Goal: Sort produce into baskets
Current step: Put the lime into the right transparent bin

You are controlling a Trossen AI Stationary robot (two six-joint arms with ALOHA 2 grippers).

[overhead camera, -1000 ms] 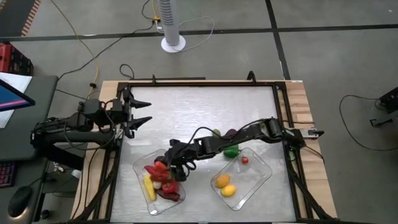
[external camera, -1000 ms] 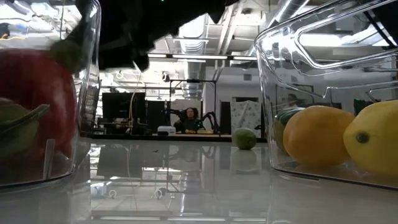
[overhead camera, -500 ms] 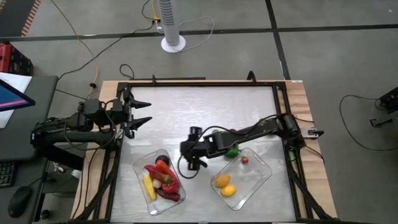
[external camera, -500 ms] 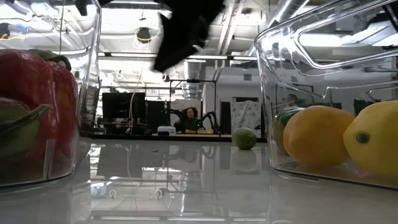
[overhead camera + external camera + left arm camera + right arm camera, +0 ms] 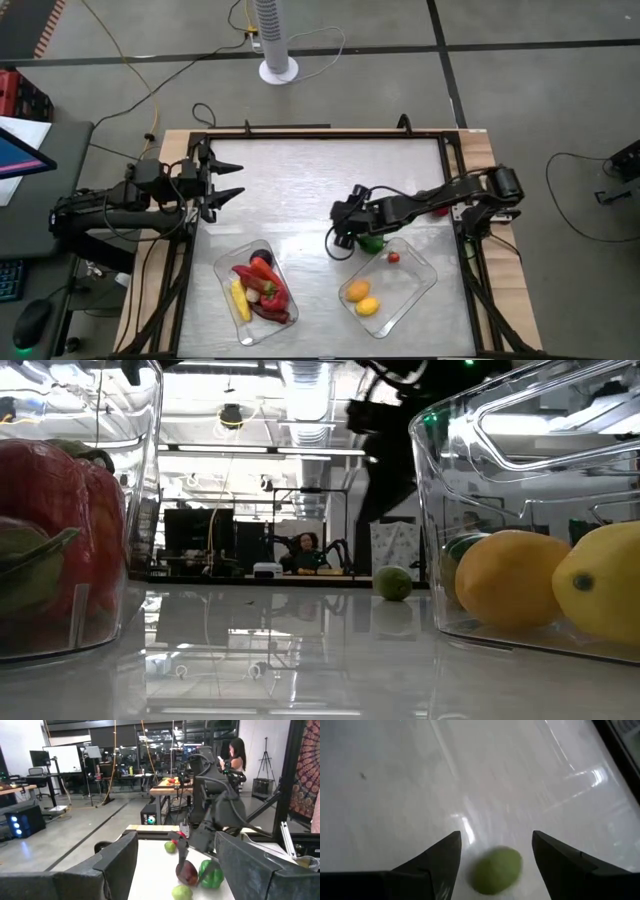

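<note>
A workshop with monitors, benches and a seated person fills the background behind the pale, glossy desk, which is framed by dark rails. In the high view, the left basket sits at lower centre-left holding red chillies and yellow corn; the right basket at lower centre-right holds an orange piece, a yellow lemon-like piece and a small red piece.

The right gripper hovers at centre frame, its fingers released and straddling a small green lime that lies on the desk between them in the right wrist view. A green pepper and a dark purple piece lie just beside it, close to the right basket's rim. The left gripper waits at the left edge, fingers spread and holding nothing.

The likely trouble is the round lime: it may roll off the slick desk surface if one finger touches it first. The crowded pepper and purple piece could also be nudged, or the arm could clip the basket rim during a descent. Open desk lies toward the upper half of the high view; the lower side is hemmed by both baskets.
</note>
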